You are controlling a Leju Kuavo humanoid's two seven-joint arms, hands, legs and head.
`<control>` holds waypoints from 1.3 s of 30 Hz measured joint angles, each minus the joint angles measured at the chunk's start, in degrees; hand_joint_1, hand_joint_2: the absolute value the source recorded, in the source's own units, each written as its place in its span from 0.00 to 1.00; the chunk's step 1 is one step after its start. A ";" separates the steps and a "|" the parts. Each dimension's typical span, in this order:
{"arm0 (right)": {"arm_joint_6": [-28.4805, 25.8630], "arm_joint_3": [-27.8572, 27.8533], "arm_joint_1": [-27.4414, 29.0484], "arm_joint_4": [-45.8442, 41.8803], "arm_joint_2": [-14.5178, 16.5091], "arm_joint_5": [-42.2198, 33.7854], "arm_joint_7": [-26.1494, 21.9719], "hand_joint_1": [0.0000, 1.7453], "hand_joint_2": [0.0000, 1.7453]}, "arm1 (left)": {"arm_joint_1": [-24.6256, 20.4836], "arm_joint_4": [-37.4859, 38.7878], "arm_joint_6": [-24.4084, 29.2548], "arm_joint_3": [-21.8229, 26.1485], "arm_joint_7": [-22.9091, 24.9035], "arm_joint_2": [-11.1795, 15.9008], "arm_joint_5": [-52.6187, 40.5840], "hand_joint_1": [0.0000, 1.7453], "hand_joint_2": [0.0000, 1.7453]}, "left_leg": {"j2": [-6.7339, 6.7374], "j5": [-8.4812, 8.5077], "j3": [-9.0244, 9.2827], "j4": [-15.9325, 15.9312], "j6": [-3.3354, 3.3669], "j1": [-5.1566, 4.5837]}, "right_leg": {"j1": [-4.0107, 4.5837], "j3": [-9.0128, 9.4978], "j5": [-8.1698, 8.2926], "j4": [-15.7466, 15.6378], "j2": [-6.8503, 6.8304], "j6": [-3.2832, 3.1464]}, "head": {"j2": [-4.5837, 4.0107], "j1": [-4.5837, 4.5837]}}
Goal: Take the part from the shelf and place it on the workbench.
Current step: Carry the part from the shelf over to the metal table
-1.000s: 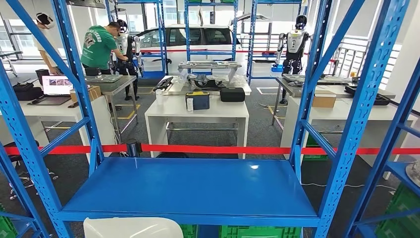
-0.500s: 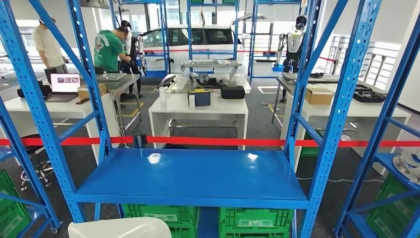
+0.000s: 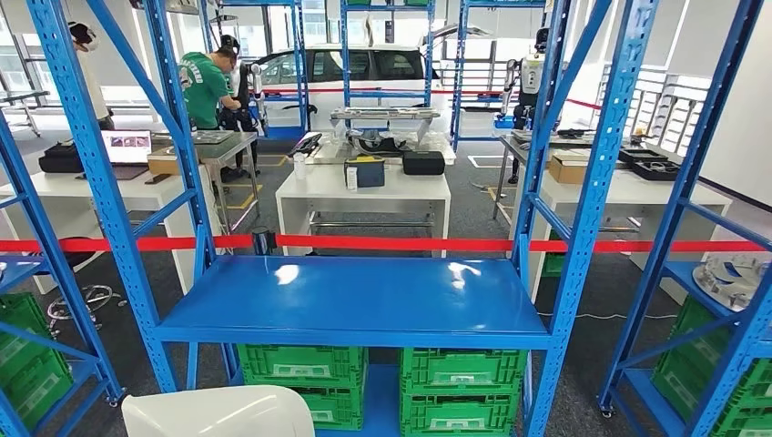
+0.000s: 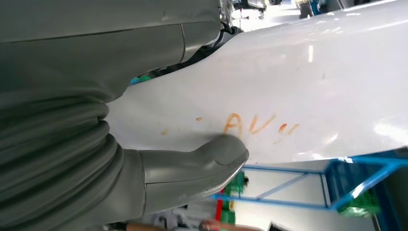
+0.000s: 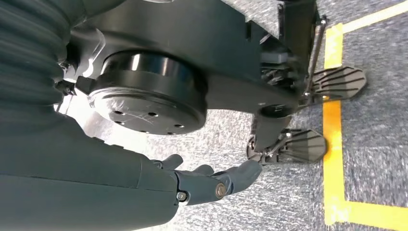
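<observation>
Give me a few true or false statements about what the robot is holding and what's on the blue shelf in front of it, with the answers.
1. The left hand holds a white part. True.
2. The white part carries orange marks. True.
3. The blue shelf ahead is stacked with cardboard boxes. False: its surface is bare.
4. Green crates sit below that shelf. True.
5. The right hand grips a tool. False: it holds nothing and hangs over the grey floor.
</observation>
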 joint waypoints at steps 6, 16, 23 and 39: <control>-0.35 -1.10 0.31 0.00 -0.09 -1.45 0.04 0.00 1.00 | -2.81 2.25 -0.65 -0.88 1.56 -0.53 1.27 0.88 1.00 | -0.23 -8.58 -2.52 7.68 -2.11 0.52 | -0.29 -3.70 4.16 -0.76 -0.32 -1.78 | -0.08 -0.13; 0.01 -1.69 0.50 0.01 -0.13 -1.77 -2.36 0.00 1.00 | -5.00 4.10 -0.49 -1.10 1.56 -0.53 1.32 0.88 1.00 | -0.51 -10.16 11.49 -1.68 -1.17 0.53 | -0.61 -11.32 10.62 0.88 -0.55 0.51 | -0.08 -0.13; -0.12 -1.78 0.89 0.06 -0.03 -2.16 -1.77 0.00 1.00 | -5.15 4.46 -0.09 -1.10 1.19 -0.55 1.28 0.88 1.00 | 0.03 -5.43 6.42 -1.57 1.50 0.16 | -1.12 -15.64 -1.13 15.44 -0.07 1.84 | -0.09 -0.09; -0.20 -3.05 0.88 0.05 -0.21 -3.08 -1.81 0.00 1.00 | -5.38 6.50 0.14 -1.08 0.19 -0.28 1.51 0.88 1.00 | -0.16 -12.17 -2.55 15.66 -2.34 0.75 | -0.49 -7.18 6.54 -0.04 -0.54 -1.48 | -0.11 -0.24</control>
